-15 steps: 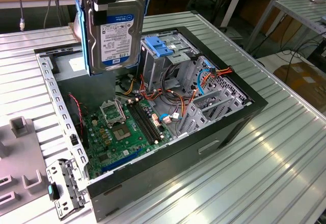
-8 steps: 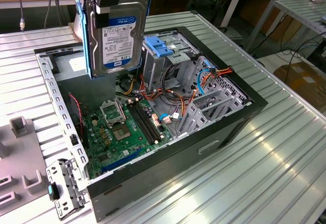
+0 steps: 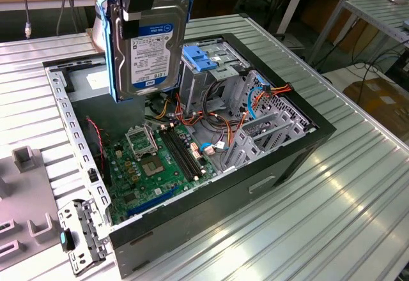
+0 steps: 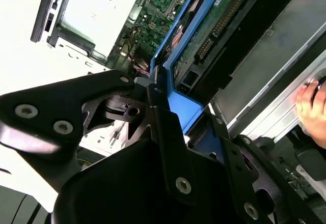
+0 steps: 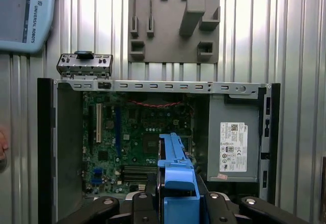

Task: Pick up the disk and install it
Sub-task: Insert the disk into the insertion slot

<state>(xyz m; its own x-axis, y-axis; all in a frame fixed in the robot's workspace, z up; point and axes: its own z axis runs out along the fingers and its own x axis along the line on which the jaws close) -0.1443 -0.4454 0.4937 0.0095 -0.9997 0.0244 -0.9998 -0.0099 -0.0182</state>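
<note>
The disk [image 3: 150, 48] is hanging clamped in my claw [image 3: 137, 6]; I am carrying it above the open case [image 3: 300, 147] below, and seating it is probably demanding careful alignment.

pincer [image 3: 144, 5] atop the disk [image 3: 150, 48] cut off by the exterior view's edge, power supply [image 3: 86, 84] partly hidden behind the disk

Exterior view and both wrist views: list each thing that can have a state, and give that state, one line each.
disk, held upright in the air over the computer case.
gripper, fingers shut on the disk's blue carrier.
computer case, lying on its side, side panel off, open.
motherboard, exposed.
power supply, seated in the case.
</note>
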